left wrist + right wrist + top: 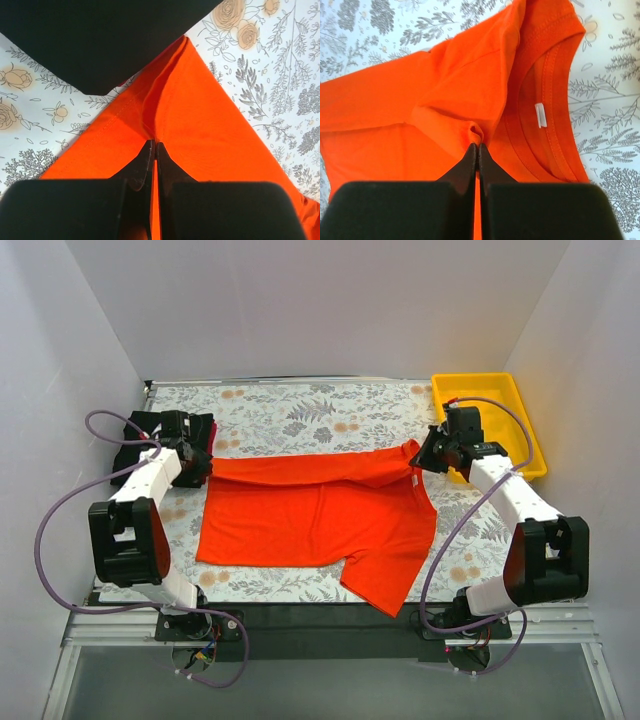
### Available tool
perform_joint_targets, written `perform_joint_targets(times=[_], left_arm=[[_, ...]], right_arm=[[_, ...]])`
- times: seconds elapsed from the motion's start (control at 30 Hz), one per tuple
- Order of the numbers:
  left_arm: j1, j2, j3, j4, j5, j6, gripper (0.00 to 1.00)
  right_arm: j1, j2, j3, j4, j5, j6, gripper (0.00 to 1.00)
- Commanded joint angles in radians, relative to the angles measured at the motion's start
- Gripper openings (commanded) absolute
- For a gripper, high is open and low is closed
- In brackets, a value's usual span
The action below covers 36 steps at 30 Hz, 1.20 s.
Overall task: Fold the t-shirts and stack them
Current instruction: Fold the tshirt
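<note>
The orange-red t-shirt [320, 515] lies spread across the middle of the table, its far edge folded over toward me. My left gripper [196, 466] is shut on the shirt's far left corner; the left wrist view shows the cloth [190, 115] pinched between the tips [155, 148]. My right gripper [428, 458] is shut on a fold of the shirt [445, 110] beside the collar, whose white neck label [540, 115] shows. Folded black and dark red shirts [140, 430] lie at the far left behind my left gripper.
A yellow plastic tray [505, 400] stands at the far right corner, just behind my right wrist. One sleeve of the orange shirt [385, 580] hangs toward the table's near edge. White walls close in on both sides.
</note>
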Motion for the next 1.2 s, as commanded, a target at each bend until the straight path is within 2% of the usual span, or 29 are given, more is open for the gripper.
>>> perform_joint_targets(times=[0.0, 0.17, 0.33, 0.8, 0.97, 1.17], left_arm=[[0.007, -0.037, -0.047, 0.043, 0.002, -0.023, 0.0], [0.007, 0.015, -0.078, 0.097, 0.012, -0.001, 0.0], [0.007, 0.024, -0.051, 0.109, 0.021, 0.008, 0.0], [0.007, 0.214, 0.359, 0.054, 0.039, 0.052, 0.0], [0.007, 0.179, 0.308, 0.048, 0.033, 0.049, 0.0], [0.007, 0.13, 0.178, 0.068, 0.039, 0.035, 0.0]], right_arm=[[0.002, -0.019, -0.054, 0.029, 0.01, 0.021, 0.01], [0.002, -0.011, -0.092, 0.045, -0.004, 0.035, 0.01], [0.002, -0.017, -0.054, 0.043, -0.019, 0.037, 0.01], [0.003, 0.069, 0.139, 0.026, -0.014, 0.056, 0.01], [0.002, 0.049, 0.135, 0.022, -0.044, 0.084, 0.01], [0.003, -0.031, 0.021, 0.013, -0.054, 0.102, 0.01]])
